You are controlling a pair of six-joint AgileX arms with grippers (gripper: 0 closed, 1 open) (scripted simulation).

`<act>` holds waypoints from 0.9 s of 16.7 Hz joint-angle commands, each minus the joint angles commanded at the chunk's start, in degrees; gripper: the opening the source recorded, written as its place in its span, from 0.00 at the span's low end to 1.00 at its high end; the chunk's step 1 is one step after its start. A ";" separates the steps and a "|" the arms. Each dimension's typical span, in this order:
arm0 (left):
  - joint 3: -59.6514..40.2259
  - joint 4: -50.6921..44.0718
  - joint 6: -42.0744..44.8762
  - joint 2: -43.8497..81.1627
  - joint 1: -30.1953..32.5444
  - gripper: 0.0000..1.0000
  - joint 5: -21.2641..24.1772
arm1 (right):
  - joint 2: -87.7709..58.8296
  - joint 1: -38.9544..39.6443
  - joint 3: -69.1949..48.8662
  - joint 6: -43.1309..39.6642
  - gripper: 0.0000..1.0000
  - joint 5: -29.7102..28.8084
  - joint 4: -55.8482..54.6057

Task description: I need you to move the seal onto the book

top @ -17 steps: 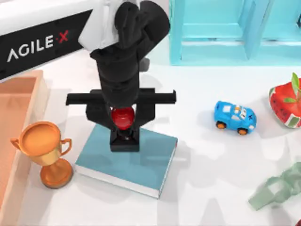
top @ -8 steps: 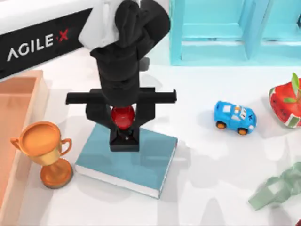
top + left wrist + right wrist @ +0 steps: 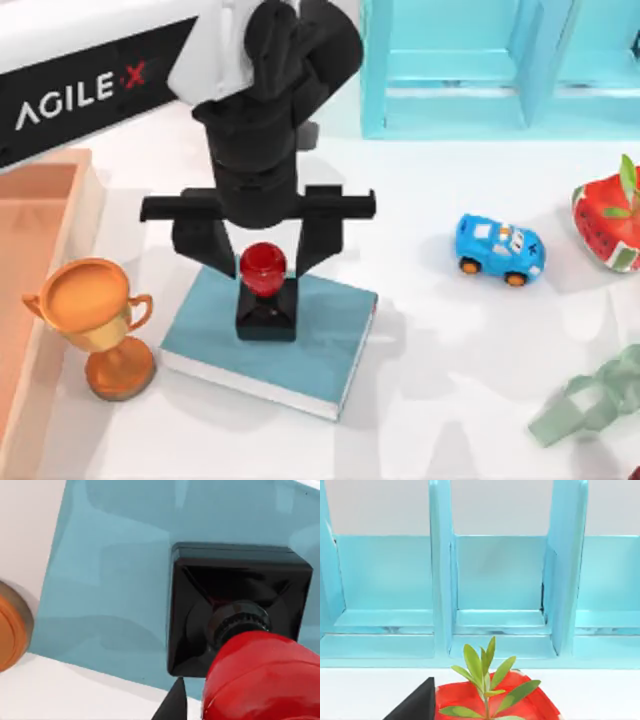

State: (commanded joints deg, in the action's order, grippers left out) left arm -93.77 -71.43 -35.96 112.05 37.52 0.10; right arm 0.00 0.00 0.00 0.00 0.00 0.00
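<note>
The left gripper (image 3: 262, 262) hangs with fingers spread, the seal (image 3: 265, 292) standing between them on the book (image 3: 320, 335). Lifting straight up should avoid nudging the knob.

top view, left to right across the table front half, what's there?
orange tray → trophy → book with the seal on it, left gripper open above → toy car → red planter

White table (image 3: 440, 340) (light-blue shelf unit (image 3: 480, 60) behind)
</note>
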 joint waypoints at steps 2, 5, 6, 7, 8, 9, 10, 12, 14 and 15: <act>0.00 0.00 0.00 0.00 0.00 0.98 0.00 | 0.00 0.00 0.00 0.00 1.00 0.00 0.00; 0.00 0.00 0.00 0.00 0.00 1.00 0.00 | 0.00 0.00 0.00 0.00 1.00 0.00 0.00; 0.00 0.00 0.00 0.00 0.00 1.00 0.00 | 0.00 0.00 0.00 0.00 1.00 0.00 0.00; 0.00 0.00 0.00 0.00 0.00 1.00 0.00 | 0.00 0.00 0.00 0.00 1.00 0.00 0.00; 0.00 0.00 0.00 0.00 0.00 1.00 0.00 | 0.00 0.00 0.00 0.00 1.00 0.00 0.00; 0.00 0.00 0.00 0.00 0.00 1.00 0.00 | 0.00 0.00 0.00 0.00 1.00 0.00 0.00; 0.00 0.00 0.00 0.00 0.00 1.00 0.00 | 0.00 0.00 0.00 0.00 1.00 0.00 0.00; -0.21 -0.21 -0.01 0.05 -0.06 1.00 0.00 | 0.00 0.00 0.00 0.00 1.00 0.00 0.00; -2.04 -1.97 -0.08 0.12 -0.02 1.00 0.00 | 0.00 0.00 0.00 0.00 1.00 0.00 0.00; -3.20 -3.25 -0.08 0.09 -0.01 1.00 0.00 | 0.00 0.00 0.00 0.00 1.00 0.00 0.00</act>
State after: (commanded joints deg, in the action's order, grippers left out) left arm -96.97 -74.67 -36.05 112.13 37.51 0.10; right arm 0.00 0.00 0.00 0.00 0.00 0.00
